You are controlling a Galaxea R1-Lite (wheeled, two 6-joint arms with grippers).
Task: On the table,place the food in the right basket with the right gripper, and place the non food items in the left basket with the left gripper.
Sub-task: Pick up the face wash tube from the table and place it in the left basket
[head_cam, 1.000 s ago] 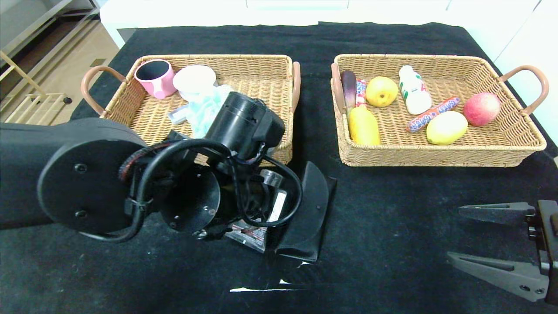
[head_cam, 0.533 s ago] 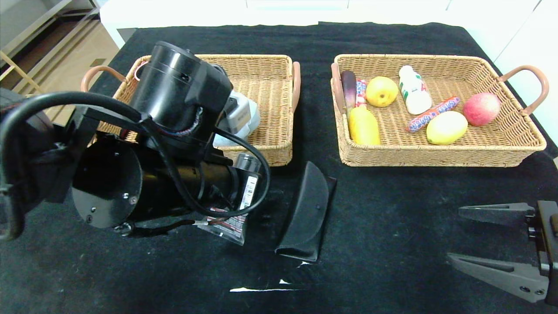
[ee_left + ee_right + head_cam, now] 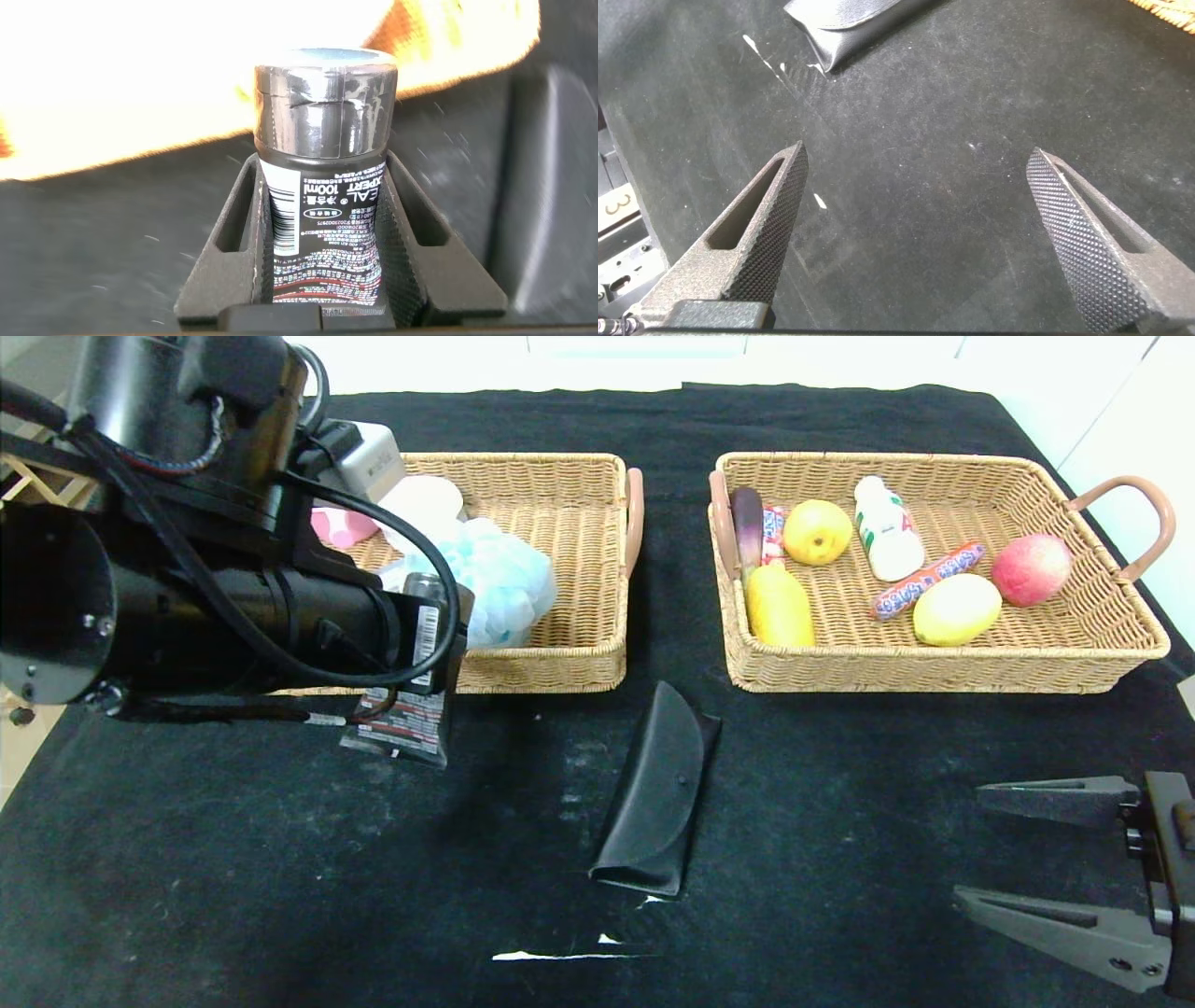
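The left gripper [image 3: 322, 233] holds a black tube [image 3: 322, 168] tight between its fingers, up in the air by the front edge of the left basket [image 3: 551, 504]. The right gripper [image 3: 1046, 854] waits low over the counter [image 3: 840, 784] with its fingers wide apart, holding nothing.

Head camera: high, angled forward and down over the whole bench [image 3: 840, 784], both baskets in frame. Left wrist camera: very close along its jaws, facing a tube [image 3: 322, 187]. Right wrist camera: low over the cloth, looking past its jaws. Head and right wrist views share the black case [image 3: 653, 803] [image 3: 850, 23].
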